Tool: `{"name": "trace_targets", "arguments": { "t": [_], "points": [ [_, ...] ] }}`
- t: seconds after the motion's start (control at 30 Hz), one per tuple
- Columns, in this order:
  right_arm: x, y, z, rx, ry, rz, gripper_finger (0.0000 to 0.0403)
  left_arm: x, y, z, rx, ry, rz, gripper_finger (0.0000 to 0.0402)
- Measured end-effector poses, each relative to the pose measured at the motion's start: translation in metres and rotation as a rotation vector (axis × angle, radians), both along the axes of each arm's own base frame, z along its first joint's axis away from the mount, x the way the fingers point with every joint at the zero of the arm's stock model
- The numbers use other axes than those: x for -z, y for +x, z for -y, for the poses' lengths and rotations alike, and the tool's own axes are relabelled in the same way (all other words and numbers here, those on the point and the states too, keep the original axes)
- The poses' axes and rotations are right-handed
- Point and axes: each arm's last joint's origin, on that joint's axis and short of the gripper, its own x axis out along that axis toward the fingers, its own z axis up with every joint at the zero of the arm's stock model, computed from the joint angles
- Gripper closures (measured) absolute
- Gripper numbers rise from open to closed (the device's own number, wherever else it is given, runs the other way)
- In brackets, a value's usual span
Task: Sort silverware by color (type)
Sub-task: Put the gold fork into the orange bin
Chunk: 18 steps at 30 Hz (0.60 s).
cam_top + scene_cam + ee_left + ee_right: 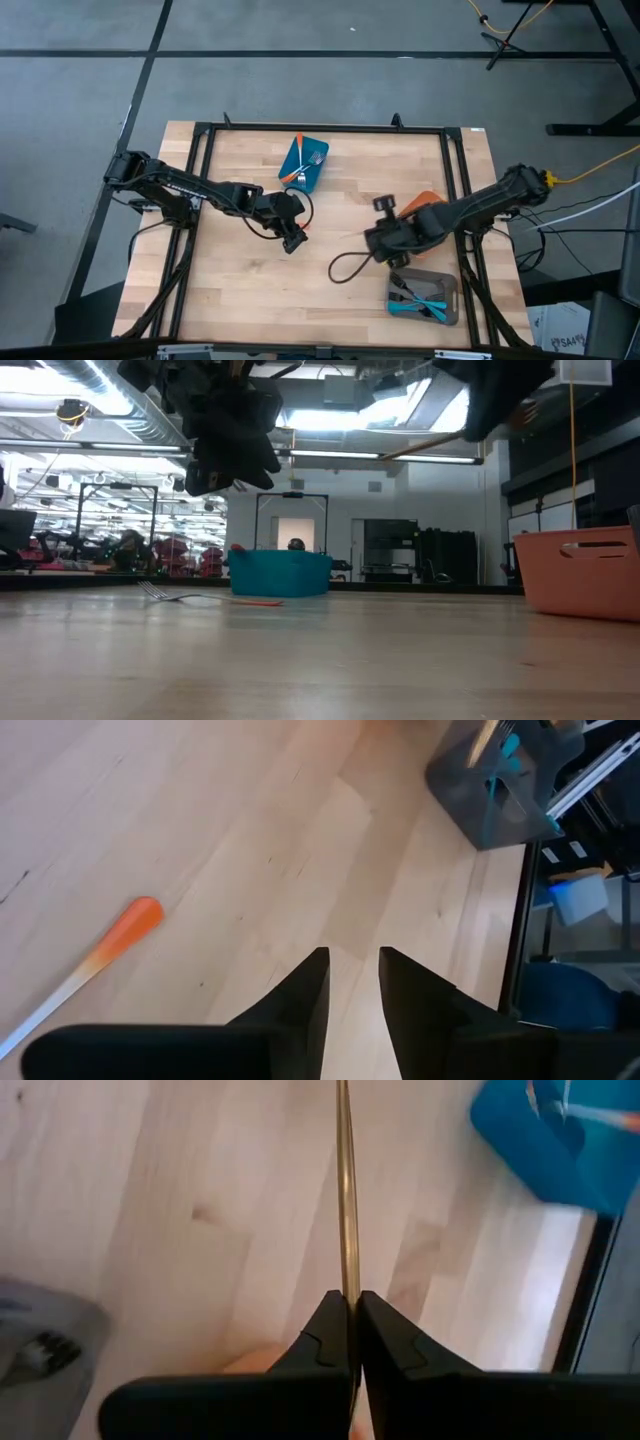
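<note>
your right gripper [351, 1315] is clenched on a gold fork [345, 1190]; carry it level to its bin. your left gripper [352, 982], released, hangs near the orange-handled fork [95, 960]; straddle its handle squarely.

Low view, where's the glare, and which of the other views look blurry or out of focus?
Low view: ceiling lights blow out the top, leaving both arms as dark silhouettes; the blue bin stays clear. Left wrist view: the orange fork is soft, the grey bin blurred. Right wrist view: the gold fork in the right gripper is fairly crisp, the bins around it smeared.
</note>
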Motion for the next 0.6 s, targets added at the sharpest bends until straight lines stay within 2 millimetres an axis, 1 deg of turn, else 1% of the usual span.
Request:
{"name": "trace_targets", "arguments": {
  "t": [0.1,0.2,0.37,0.43,0.6],
  "points": [
    [-0.011,-0.016,0.004,0.047,0.026,0.001,0.0403,0.000,0.000,0.000,0.000,0.000,0.001,0.0317],
    [-0.012,-0.036,0.007,0.066,0.043,0.019,0.0403,0.001,-0.001,0.000,0.000,0.001,-0.008,0.0317],
    [-0.004,-0.070,0.015,0.148,0.092,0.070,0.0403,0.000,0.000,0.000,0.000,0.001,-0.007,0.0317],
    [0.001,-0.082,0.022,0.195,0.116,0.100,0.0403,0.000,0.000,0.000,-0.001,0.001,-0.005,0.0317],
    [0.018,-0.112,0.037,0.281,0.179,0.165,0.0403,0.000,0.000,0.000,0.000,0.002,-0.005,0.0317]
  ]
}}
